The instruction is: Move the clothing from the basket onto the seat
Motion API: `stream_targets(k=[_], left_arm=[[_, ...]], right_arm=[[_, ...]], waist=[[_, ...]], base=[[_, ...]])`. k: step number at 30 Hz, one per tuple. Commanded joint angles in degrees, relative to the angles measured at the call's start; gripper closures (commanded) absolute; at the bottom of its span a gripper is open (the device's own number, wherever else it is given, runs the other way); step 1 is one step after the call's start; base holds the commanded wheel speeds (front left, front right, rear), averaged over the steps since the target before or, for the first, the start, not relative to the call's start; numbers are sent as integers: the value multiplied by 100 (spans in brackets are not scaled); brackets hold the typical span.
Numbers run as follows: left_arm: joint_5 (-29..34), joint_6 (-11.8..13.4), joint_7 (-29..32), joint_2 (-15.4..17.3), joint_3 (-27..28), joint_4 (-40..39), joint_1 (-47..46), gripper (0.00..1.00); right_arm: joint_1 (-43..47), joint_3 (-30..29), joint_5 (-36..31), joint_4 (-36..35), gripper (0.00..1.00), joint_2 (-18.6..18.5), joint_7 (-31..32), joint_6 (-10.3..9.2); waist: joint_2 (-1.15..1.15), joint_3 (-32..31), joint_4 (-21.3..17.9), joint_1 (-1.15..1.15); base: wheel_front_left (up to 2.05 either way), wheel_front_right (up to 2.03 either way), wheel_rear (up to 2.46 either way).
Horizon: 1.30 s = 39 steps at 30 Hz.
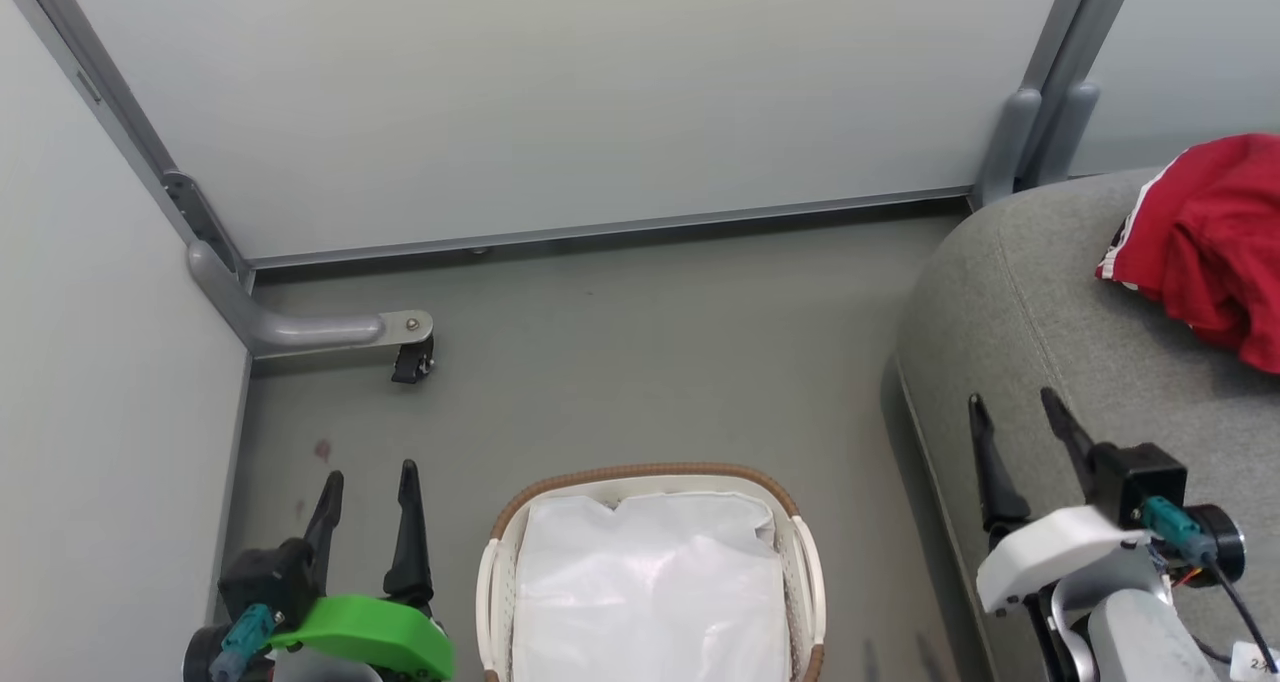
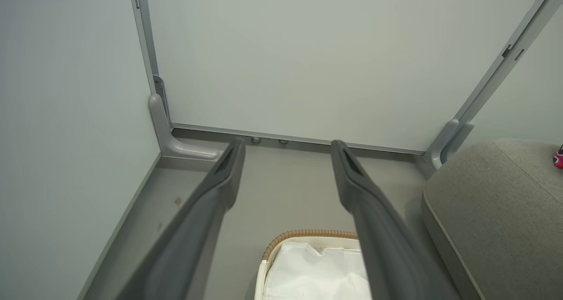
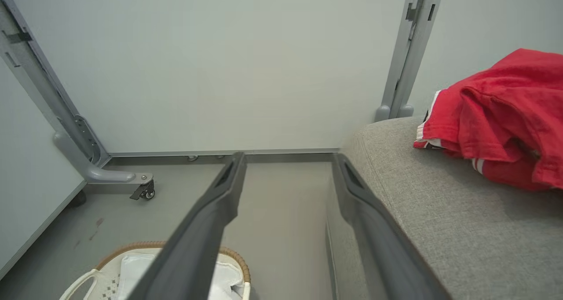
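The red clothing (image 1: 1210, 242) lies bunched on the grey seat (image 1: 1040, 342) at the right; white trim shows along its edge (image 3: 497, 115). The white basket (image 1: 805, 562) with its brown woven rim stands on the floor at bottom centre, and inside it I see just the white fabric liner (image 1: 650, 582). My left gripper (image 1: 367, 487) is open to the left of the basket, nothing between its fingers. My right gripper (image 1: 1010, 407) is open over the seat's front edge, well short of the clothing and holding nothing.
Pale partition walls (image 1: 560, 92) close the space behind and to the left. A grey panel foot with a castor (image 1: 410, 347) juts onto the grey floor (image 1: 650, 362) between wall and basket. A grey post (image 1: 1040, 132) stands by the seat's far corner.
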Motion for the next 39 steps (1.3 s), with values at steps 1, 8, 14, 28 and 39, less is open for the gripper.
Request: stream_targets(k=[1, 8, 14, 28, 39], left_arm=[[-63, 27, -4, 3, -37, -26, 101, 0], [-60, 94, -4, 4, -205, -37, 204, 0], [-88, 106, -4, 5, -245, -9, 180, 0], [-336, 75, 45, -11, -249, 169, 124, 100], [-1382, 18, 362, -9, -12, 40, 65, 100]], right_arm=[[154, 59, 55, -29, 0, -23, -13, -8], [391, 206, 112, -115, 0, -22, -13, -8], [370, 209, 104, -111, 0, -21, -13, -8], [383, 188, 264, 33, 100, 48, 78, 0], [398, 115, 1527, -109, 100, 38, 391, -1]], waist=[[0, -89, 37, 0], [0, -145, 12, 0], [0, -153, 10, 0], [0, -166, 57, 0], [0, -170, 40, 0]], base=[[0, 0, 0], [0, 0, 0], [0, 0, 0], [0, 0, 0], [0, 0, 0]])
